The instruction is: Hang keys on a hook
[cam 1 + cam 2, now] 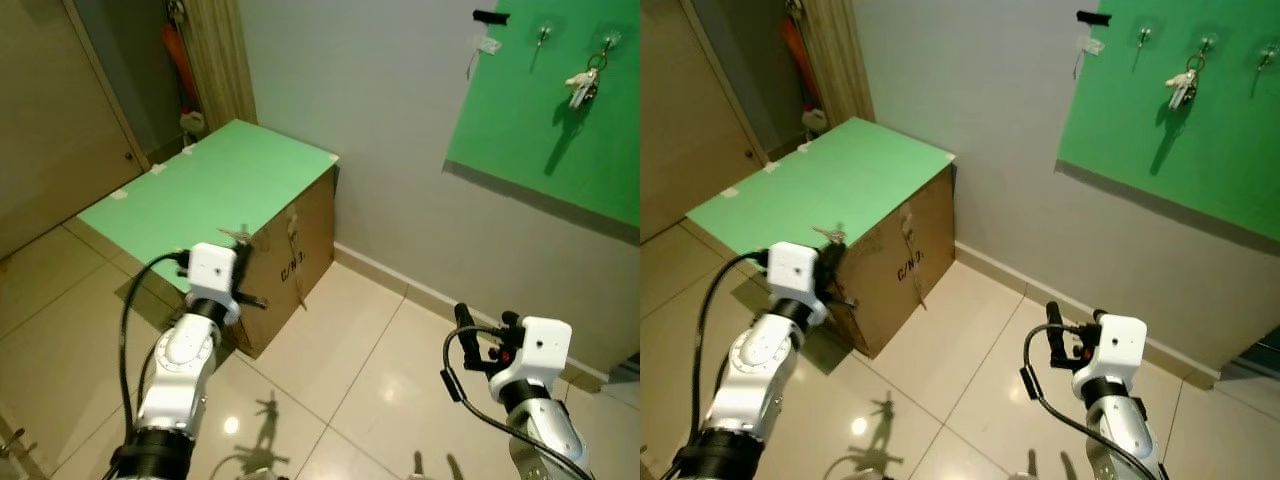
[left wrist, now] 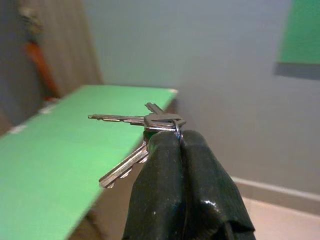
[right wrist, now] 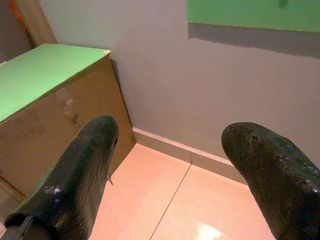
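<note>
My left gripper (image 2: 179, 139) is shut on the ring of a small bunch of silver keys (image 2: 142, 122), which stick out above the fingertips. In the left eye view these keys (image 1: 237, 235) hover at the near corner of the green-topped box (image 1: 210, 190). A green board (image 1: 560, 130) on the wall at the upper right carries clear hooks. One hook (image 1: 543, 33) is bare, and another bunch of keys (image 1: 583, 87) hangs from the hook beside it. My right gripper (image 1: 486, 330) stands open low over the floor, with nothing between its fingers (image 3: 80, 170).
The cardboard box (image 1: 300, 260) stands against the grey wall (image 1: 380, 120), with a baseboard along the bottom. A wooden door (image 1: 50, 130) is at the left, and an orange item (image 1: 176, 55) sits in the gap behind the box. Glossy tile floor (image 1: 340, 400) lies between my arms.
</note>
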